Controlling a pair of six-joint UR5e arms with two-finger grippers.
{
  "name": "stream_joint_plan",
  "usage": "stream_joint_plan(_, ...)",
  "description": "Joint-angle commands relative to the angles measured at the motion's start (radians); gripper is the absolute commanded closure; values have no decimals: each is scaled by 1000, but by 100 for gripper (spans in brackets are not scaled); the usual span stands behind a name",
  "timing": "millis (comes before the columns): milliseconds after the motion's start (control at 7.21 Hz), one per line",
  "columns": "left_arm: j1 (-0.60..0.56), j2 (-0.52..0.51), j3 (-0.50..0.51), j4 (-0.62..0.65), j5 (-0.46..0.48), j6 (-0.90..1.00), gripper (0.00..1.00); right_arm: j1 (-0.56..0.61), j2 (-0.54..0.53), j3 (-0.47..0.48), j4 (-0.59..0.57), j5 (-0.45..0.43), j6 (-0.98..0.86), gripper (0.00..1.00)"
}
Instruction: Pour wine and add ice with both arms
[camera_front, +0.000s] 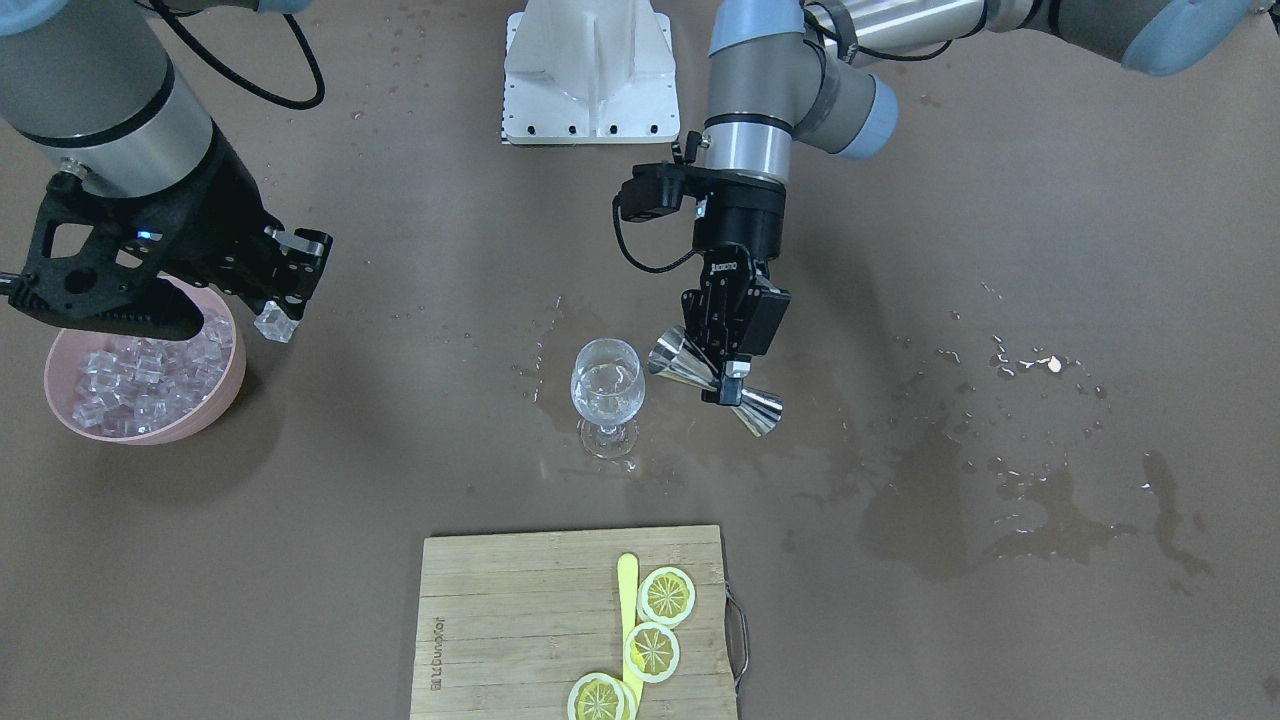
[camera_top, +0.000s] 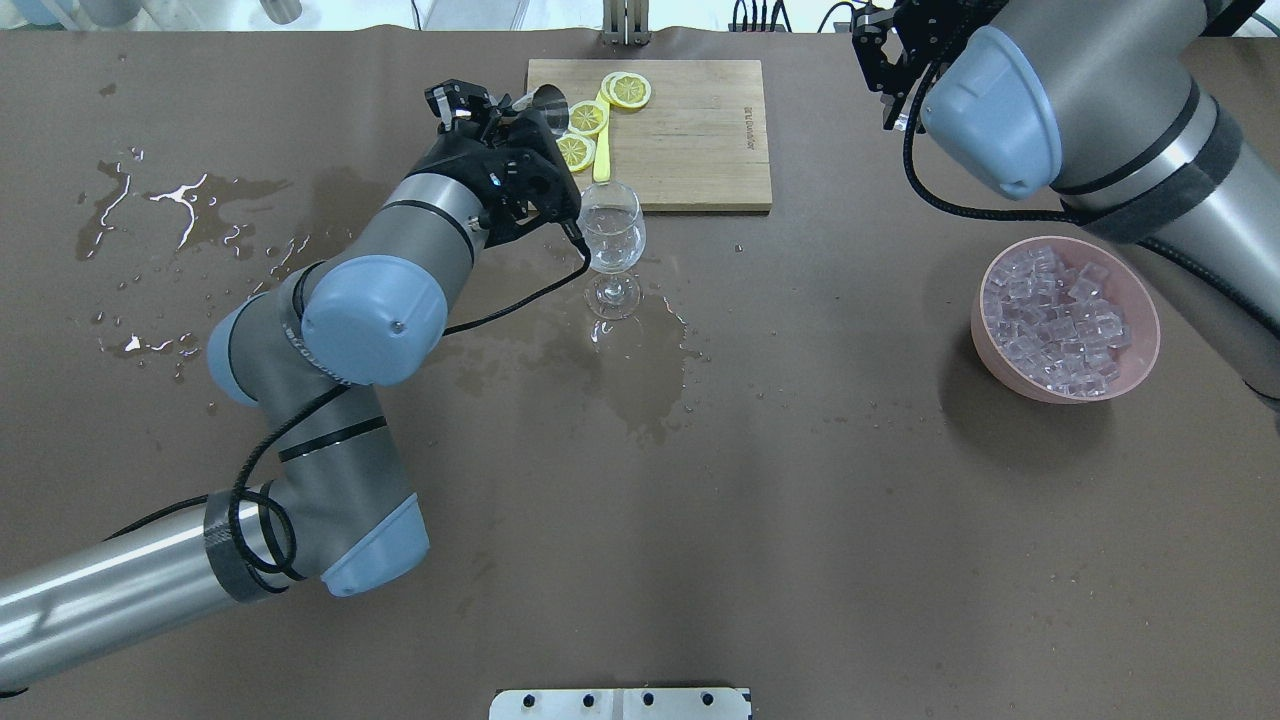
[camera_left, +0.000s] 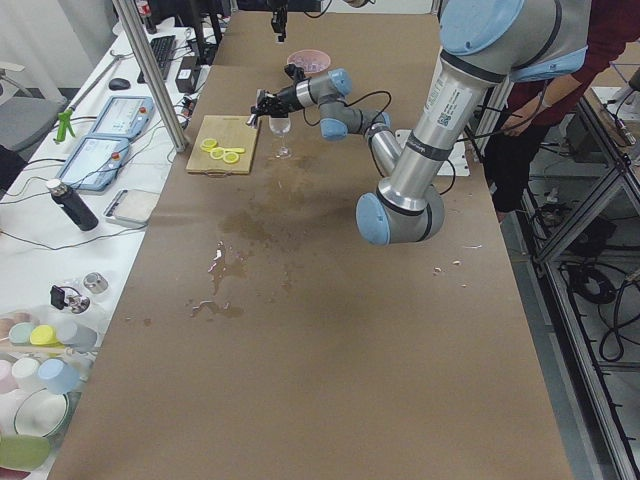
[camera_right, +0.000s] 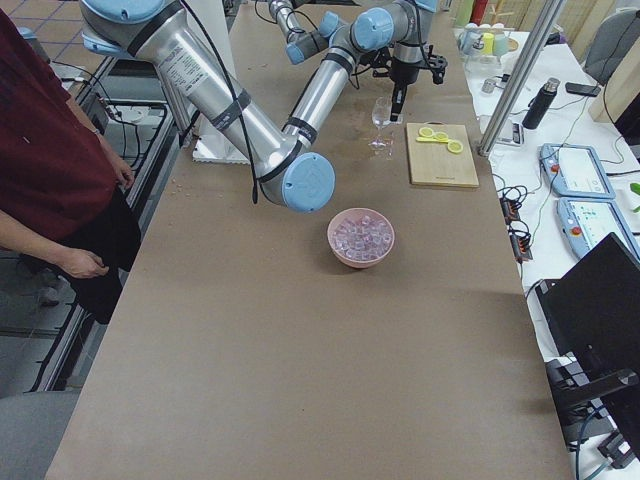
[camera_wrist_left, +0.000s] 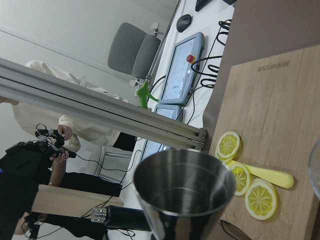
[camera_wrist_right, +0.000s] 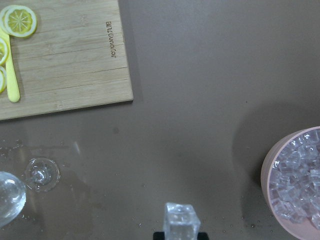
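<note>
A stemmed wine glass (camera_front: 606, 385) stands upright mid-table in a wet patch, and a little clear wine seems to lie in its bowl. My left gripper (camera_front: 728, 372) is shut on a steel jigger (camera_front: 760, 410), tipped on its side with one mouth right beside the glass rim. The jigger also shows in the left wrist view (camera_wrist_left: 185, 190), and its cup looks empty. My right gripper (camera_front: 280, 315) is shut on one ice cube (camera_front: 274, 322), held above the table just beside the pink bowl (camera_front: 232, 385) of ice cubes (camera_front: 140, 385). The right wrist view shows the cube (camera_wrist_right: 181, 220) between the fingers.
A wooden cutting board (camera_front: 500, 620) with lemon slices (camera_front: 666, 595) and a yellow tool (camera_front: 628, 585) lies on the far side of the glass from the robot base. Dark wet stains (camera_front: 960, 510) spread on the brown table. The white robot base (camera_front: 590, 70) stands behind. An operator (camera_right: 50, 190) stands at the table's edge.
</note>
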Motion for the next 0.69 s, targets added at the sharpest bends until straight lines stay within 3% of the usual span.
stream_joint_plan(0,-27,133,21,-187,-54,-173,100,-24,81,-83,9,-6,2,78)
stream_joint_plan(416,-134,243,28,-306,-227,-349,100,-70,167,-169,56,-18,2,78)
stream_joint_plan(555,-172,274,34,-309,-280,-504,100,-97,203,-224,102,-44,5,78)
